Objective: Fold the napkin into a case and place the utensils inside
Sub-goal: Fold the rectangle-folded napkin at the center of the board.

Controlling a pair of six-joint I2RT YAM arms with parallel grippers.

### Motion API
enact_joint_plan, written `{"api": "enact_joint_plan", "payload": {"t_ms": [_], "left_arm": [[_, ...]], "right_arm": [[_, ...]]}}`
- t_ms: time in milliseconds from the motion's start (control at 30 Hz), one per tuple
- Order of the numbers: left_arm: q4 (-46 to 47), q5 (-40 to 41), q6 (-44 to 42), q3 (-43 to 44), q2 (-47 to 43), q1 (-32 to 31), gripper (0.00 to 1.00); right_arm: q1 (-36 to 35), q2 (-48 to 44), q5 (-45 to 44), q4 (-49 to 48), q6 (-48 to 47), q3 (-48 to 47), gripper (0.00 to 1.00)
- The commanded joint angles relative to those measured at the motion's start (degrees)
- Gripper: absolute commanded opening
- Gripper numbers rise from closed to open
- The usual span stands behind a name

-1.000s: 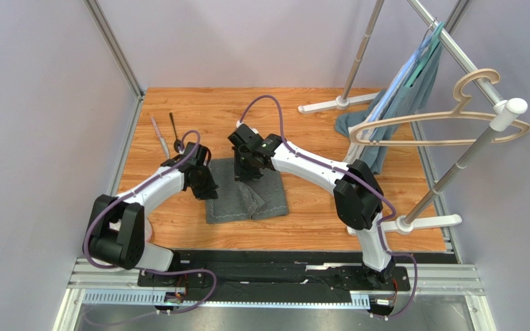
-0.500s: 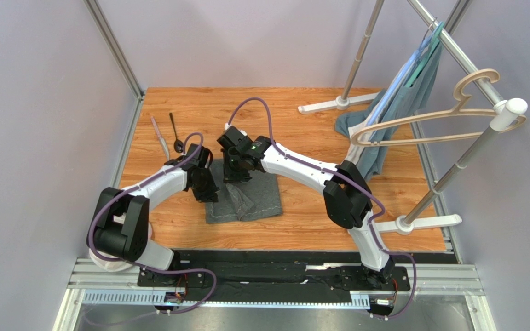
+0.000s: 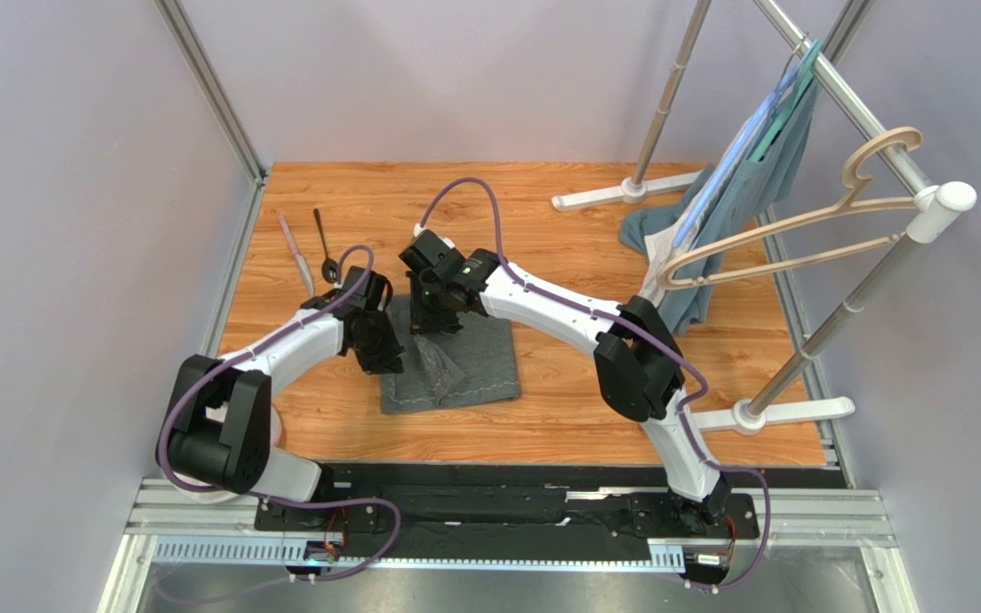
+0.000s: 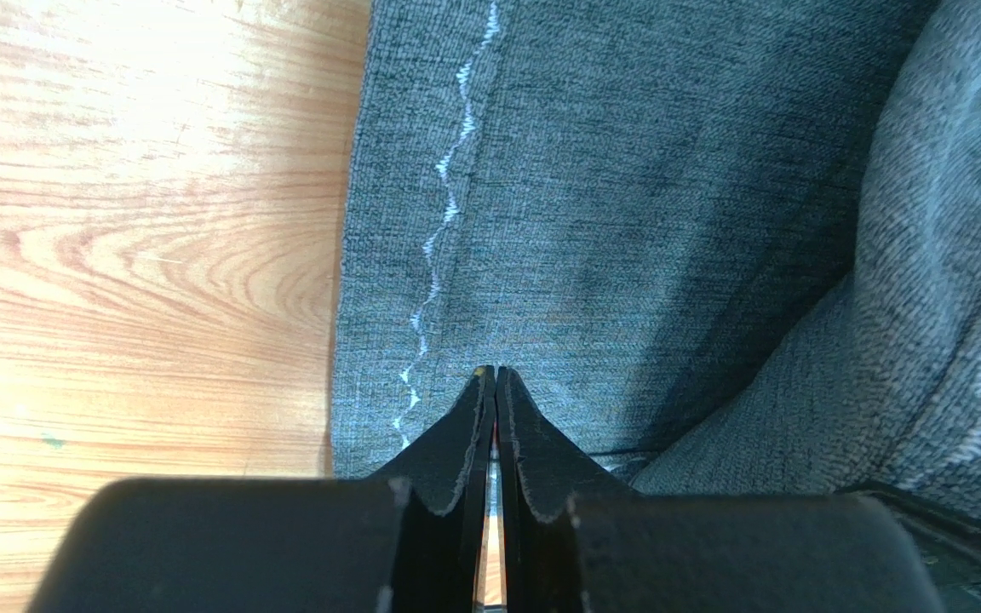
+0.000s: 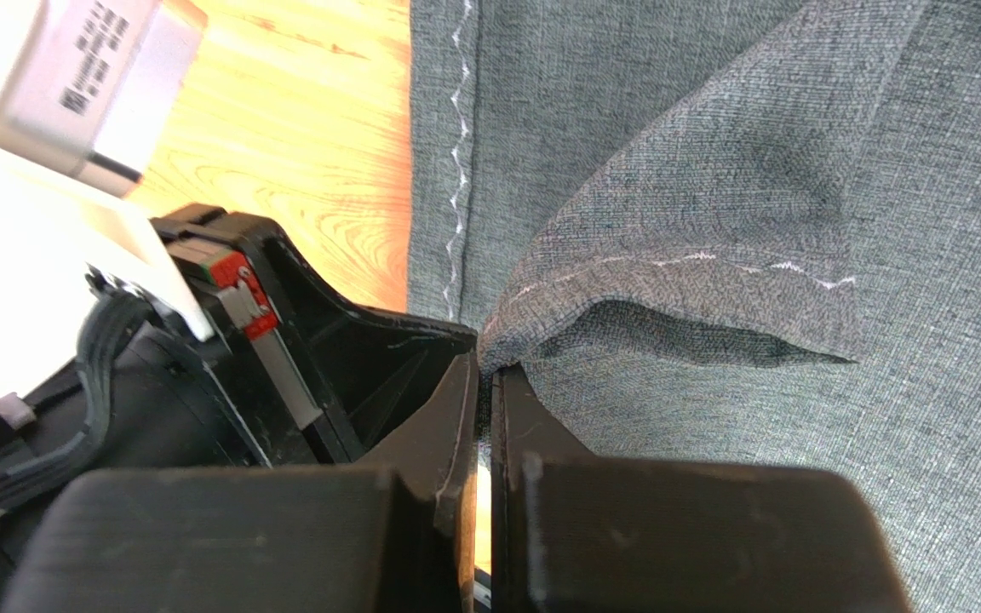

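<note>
The dark grey napkin point(image 3: 477, 373) lies partly folded on the wooden table, with pale stitching along its left edge point(image 4: 438, 230). My left gripper point(image 3: 382, 355) is shut, its tips point(image 4: 496, 374) pinched into the cloth just inside that left edge. My right gripper point(image 3: 433, 322) is shut on a corner of the napkin's lifted flap point(image 5: 713, 192), and the cloth rises into the tips point(image 5: 488, 372). The silver-grey knife point(image 3: 294, 250) and the black spoon point(image 3: 324, 243) lie side by side at the far left, apart from both grippers.
A garment rack stands at the right with a teal-grey garment point(image 3: 764, 160) and a beige hanger point(image 3: 803, 230). Its white feet rest on the table at the back point(image 3: 611, 194) and at the right point(image 3: 771, 411). A metal frame post point(image 3: 221, 102) borders the left.
My right gripper has moved left over the napkin, carrying the flap with it, so the fold lies further left. The left gripper has hardly moved. The hanger has swung slightly.
</note>
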State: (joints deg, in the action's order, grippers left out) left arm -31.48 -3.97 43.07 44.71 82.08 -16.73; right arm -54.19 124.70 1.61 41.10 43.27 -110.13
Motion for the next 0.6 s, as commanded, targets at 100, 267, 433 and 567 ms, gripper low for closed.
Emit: {"api": "enact_joint_plan", "payload": {"t_ms": [100, 267, 433, 567], "left_arm": [[0.2, 0.19, -1.41, -0.68, -2.8, 0.21, 0.09], [-0.33, 0.63, -1.58, -0.76, -3.77, 0.21, 0.09], [-0.51, 0.89, -1.32, -1.55, -4.83, 0.21, 0.09], [-0.77, 0.98, -1.41, -1.99, -5.88, 0.21, 0.09]], "right_arm": [[-0.12, 2.03, 0.59, -1.9, 1.03, -3.34, 0.0], [-0.12, 3.0, 0.68, -1.81, 1.03, -4.04, 0.0], [-0.12, 3.44, 0.85, -1.73, 1.03, -4.13, 0.0], [-0.12, 3.7, 0.94, -1.73, 1.03, -4.31, 0.0]]}}
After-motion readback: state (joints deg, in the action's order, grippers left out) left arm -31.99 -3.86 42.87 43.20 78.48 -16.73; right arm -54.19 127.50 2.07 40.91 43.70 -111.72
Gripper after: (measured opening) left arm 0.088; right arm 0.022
